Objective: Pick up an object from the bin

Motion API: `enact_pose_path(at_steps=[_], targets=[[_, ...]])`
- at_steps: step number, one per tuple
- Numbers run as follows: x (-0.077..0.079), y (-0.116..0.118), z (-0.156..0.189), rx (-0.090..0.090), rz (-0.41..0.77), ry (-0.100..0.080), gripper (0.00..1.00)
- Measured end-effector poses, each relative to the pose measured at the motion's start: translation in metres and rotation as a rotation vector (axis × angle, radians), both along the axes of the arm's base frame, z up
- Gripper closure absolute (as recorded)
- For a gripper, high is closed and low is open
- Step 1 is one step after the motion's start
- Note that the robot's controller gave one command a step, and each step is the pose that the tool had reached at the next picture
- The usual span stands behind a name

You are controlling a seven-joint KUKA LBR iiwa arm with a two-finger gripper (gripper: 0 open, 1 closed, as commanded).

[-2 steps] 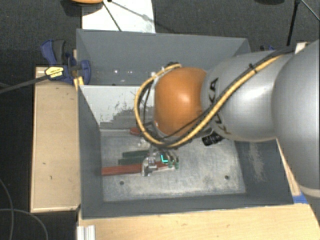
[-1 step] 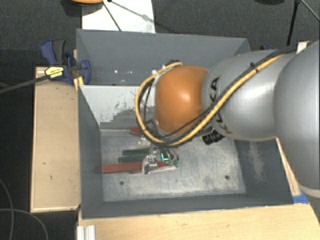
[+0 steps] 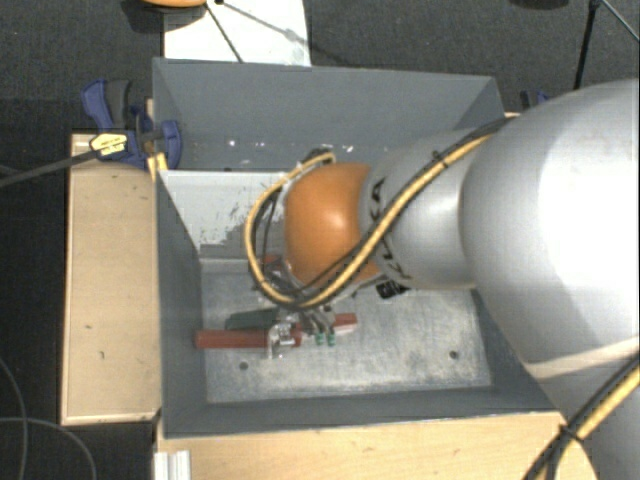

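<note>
Scanning from the left wall of the grey metal bin (image 3: 180,298), the first thing on the floor is a long reddish-brown flat bar (image 3: 230,340), lying crosswise with its long axis nearly level, left to right. Just above it sits one dark greenish flat piece (image 3: 250,320), close beside or touching it, though I cannot tell which. Next comes the gripper (image 3: 285,340), low over the bar's right end, so the bar stretches away to its left. Whether the gripper is released or clenched I cannot tell from up here.

Right of the gripper there are two small green bits (image 3: 326,339), and above them a short red stub (image 3: 345,320). That stub may be the same bar carrying on beneath, or a second piece; the gripper hides the join. So the count is one bar for certain, perhaps two, plus one dark piece and two green bits.

Further right, the orange domed cover (image 3: 320,223) and the silver arm (image 3: 520,218) hang over the bin. My guess is that the bar is the target, and any grasp must close across its narrow width.
</note>
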State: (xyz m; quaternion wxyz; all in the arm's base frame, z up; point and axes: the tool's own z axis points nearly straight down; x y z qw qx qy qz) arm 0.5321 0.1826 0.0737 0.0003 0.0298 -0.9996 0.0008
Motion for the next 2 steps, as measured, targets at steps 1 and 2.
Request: enact_pose_path(at_steps=[1, 2], targets=[[0.000, 0.000, 0.000, 0.000, -0.002, 0.000, 1.00], [-0.004, -0.008, 0.151, 0.003, -0.027, -0.005, 1.00]])
